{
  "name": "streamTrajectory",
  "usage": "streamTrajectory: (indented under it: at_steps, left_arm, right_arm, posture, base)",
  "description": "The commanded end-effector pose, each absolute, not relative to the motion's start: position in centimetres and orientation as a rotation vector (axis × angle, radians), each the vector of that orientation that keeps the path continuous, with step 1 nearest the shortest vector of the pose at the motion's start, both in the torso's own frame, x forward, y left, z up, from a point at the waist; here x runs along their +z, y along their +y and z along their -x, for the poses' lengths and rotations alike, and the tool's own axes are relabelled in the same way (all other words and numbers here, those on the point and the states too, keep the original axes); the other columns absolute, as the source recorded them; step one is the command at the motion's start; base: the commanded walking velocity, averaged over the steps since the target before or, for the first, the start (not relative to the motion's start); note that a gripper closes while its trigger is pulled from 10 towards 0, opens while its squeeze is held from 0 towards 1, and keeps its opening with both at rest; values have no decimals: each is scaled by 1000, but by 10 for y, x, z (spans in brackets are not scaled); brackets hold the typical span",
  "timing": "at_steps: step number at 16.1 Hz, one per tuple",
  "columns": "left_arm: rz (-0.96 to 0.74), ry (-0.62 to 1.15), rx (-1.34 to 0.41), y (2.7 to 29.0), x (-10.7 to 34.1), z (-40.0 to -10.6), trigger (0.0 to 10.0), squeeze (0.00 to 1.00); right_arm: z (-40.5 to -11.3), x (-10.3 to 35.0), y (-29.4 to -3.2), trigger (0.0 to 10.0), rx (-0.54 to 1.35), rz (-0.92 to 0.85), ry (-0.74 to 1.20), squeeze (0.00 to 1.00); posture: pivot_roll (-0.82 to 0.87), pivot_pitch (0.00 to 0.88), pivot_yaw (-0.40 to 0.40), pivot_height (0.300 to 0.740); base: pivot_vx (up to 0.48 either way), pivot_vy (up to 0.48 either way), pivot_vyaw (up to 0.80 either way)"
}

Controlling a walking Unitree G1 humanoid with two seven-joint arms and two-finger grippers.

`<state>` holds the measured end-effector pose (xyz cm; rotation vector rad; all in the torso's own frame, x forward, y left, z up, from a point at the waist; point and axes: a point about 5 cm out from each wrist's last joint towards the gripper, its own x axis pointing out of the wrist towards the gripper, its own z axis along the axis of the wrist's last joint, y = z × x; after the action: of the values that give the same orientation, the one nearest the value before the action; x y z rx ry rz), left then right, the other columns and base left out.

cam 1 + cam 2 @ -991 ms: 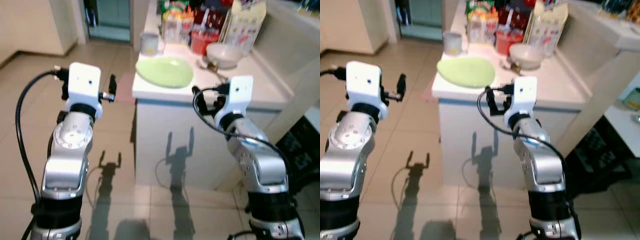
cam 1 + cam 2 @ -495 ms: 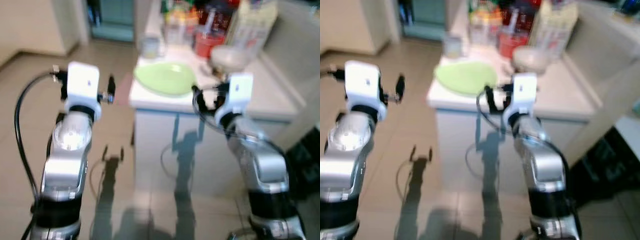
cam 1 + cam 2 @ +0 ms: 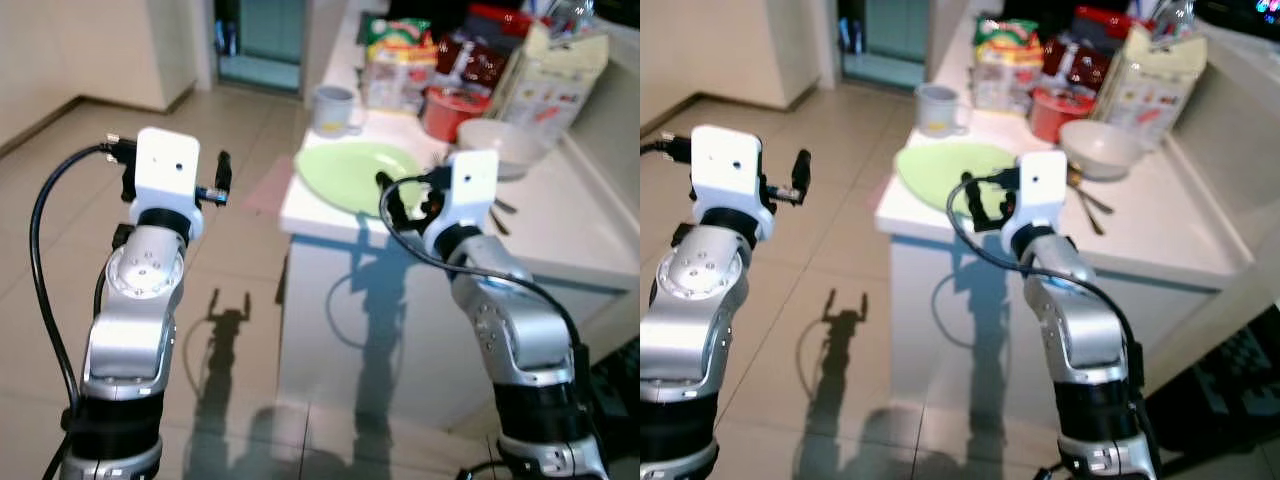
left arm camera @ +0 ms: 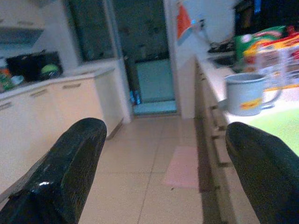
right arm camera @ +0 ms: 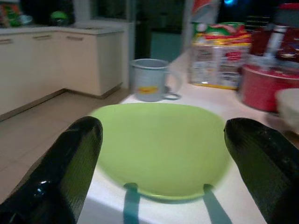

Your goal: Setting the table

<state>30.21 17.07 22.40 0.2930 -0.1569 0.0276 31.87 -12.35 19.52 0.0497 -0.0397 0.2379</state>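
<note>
A light green plate (image 3: 360, 175) lies near the front corner of the white counter (image 3: 560, 230). Behind it stands a grey-blue mug (image 3: 333, 108), and a white bowl (image 3: 500, 145) sits to the right with cutlery (image 3: 1090, 205) beside it. My right gripper (image 3: 412, 195) is open and empty. It is held up just in front of the plate's near rim; the plate (image 5: 161, 147) lies between its fingers (image 5: 70, 168) in the wrist view. My left gripper (image 4: 161, 140) is open and empty, raised over the floor left of the counter, with the mug (image 4: 245, 93) off to its side.
A red pot (image 3: 455, 110), snack packets (image 3: 395, 60) and a carton (image 3: 555, 75) crowd the back of the counter. Tiled floor (image 3: 230, 330) spreads to the left, towards cream cabinets (image 4: 56, 107) and a doorway (image 3: 265, 35). The counter's front panel (image 3: 400, 330) stands close ahead.
The whole view has shifted with the camera: the counter sits lower and more to the right, and the picture is sharp again. Both arms keep their raised pose, grippers still open.
</note>
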Motion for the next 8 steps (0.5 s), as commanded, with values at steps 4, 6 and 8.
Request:
streamTrajectory:
  at_steps: [4, 6, 8]
  left_arm:
    - [-295, -159, -15, 160, 224, -303, 10000, 0]
    - [-297, -157, -17, 160, 224, -303, 10000, 0]
    - [-299, -156, -17, 159, 224, -303, 10000, 0]
  right_arm:
    - [-318, 194, -137, 10000, 183, -82, -27, 0]
    - [-318, 194, -136, 10000, 190, -86, -25, 0]
    - [-317, 193, -136, 10000, 201, -88, -18, 0]
  posture:
    - [49, 0, -79, 740]
    - [49, 0, -79, 740]
    - [49, 0, -79, 740]
  base:
    - [333, 0, -106]
    - [334, 0, -656]
    - [332, 0, 0]
